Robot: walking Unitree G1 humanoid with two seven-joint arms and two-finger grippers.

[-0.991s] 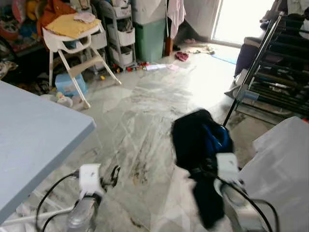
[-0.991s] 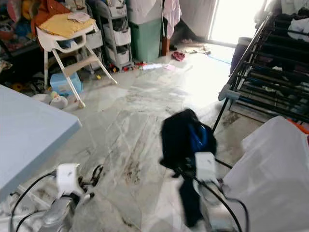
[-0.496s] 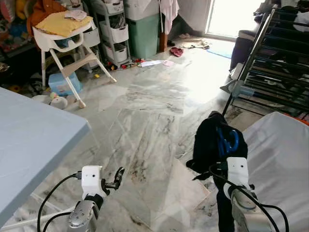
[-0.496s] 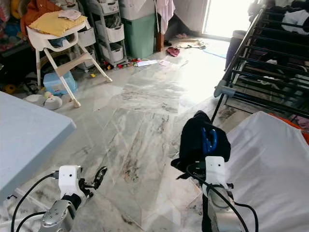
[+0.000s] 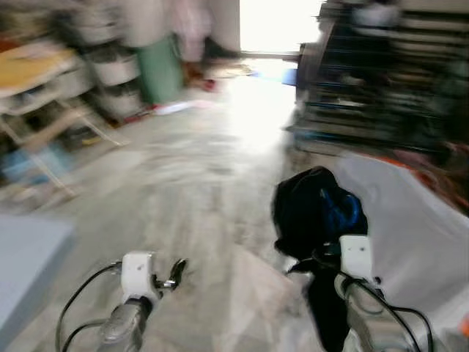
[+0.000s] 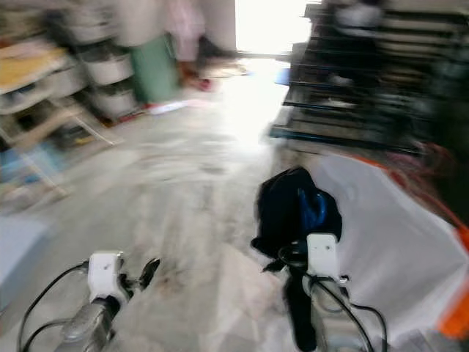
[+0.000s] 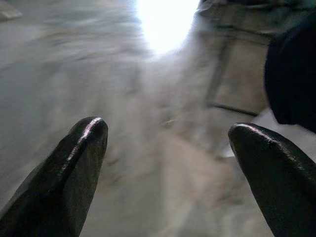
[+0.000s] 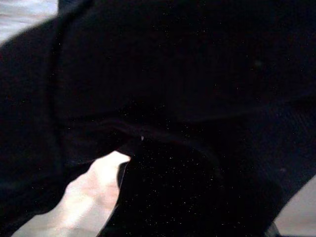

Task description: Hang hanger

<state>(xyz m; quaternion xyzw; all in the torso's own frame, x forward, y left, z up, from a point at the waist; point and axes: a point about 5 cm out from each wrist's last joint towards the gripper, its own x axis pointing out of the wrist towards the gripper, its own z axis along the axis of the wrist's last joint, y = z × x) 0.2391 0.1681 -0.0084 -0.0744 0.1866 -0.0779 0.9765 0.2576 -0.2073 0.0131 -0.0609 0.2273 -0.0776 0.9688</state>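
No readable txt, labels, brands or nos. anywhere; head views are motion-blurred and the wrist views carry no markings.

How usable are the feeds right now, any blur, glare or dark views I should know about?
Both eye views are motion-blurred, with the doorway glare blown out white; the dark garment at the right gripper stays readable. Left wrist view: soft, glare on the floor, left gripper fingers apart. Right wrist view: nearly black, cloth close against the lens.
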